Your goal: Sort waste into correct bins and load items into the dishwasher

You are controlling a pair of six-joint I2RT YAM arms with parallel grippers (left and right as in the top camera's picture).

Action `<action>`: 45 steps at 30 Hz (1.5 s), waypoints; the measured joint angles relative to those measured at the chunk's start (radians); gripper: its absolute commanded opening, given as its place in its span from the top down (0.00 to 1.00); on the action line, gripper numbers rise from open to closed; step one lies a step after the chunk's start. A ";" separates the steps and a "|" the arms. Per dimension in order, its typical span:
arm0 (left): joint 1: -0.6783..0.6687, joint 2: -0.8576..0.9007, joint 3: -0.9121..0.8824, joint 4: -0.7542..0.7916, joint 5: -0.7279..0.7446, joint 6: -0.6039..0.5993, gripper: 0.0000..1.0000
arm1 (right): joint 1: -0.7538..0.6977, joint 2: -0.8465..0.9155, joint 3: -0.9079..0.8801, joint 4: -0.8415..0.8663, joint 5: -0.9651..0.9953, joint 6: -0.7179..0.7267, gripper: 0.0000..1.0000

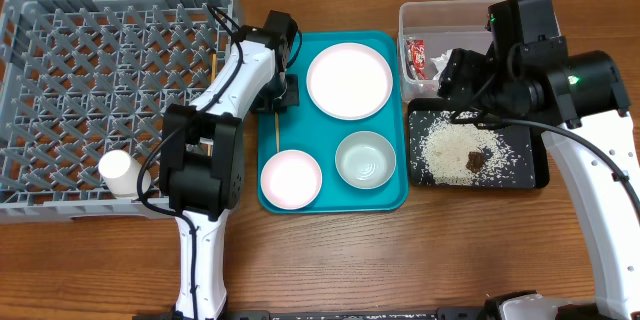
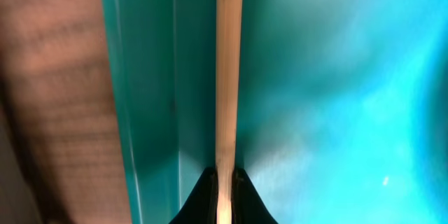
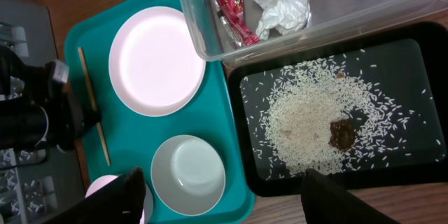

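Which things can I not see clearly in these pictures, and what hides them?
Overhead: the right arm covers much of the tub and the tissue.
Right wrist: the bottom edge cuts off the saucer.
Left wrist: both ends of the chopstick fall outside the frame, and the teal tray is blurred.

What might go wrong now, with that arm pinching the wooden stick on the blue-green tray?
The left gripper pinches the thin chopstick with just its tips, so it might twist or slip. The dish rack has an open lattice floor; a chopstick laid there may drop through. The white plate lies close by and could get nudged.
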 measured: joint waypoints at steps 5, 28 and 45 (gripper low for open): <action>0.000 0.015 0.112 -0.160 0.027 0.001 0.96 | 0.000 0.000 0.000 0.000 0.001 -0.001 0.28; 0.117 -0.262 0.251 -0.394 -0.253 0.016 0.96 | 0.000 0.000 0.000 0.000 0.000 0.000 0.28; 0.222 -0.260 -0.092 -0.054 -0.153 0.232 0.93 | 0.000 0.000 0.000 0.013 0.000 0.000 0.28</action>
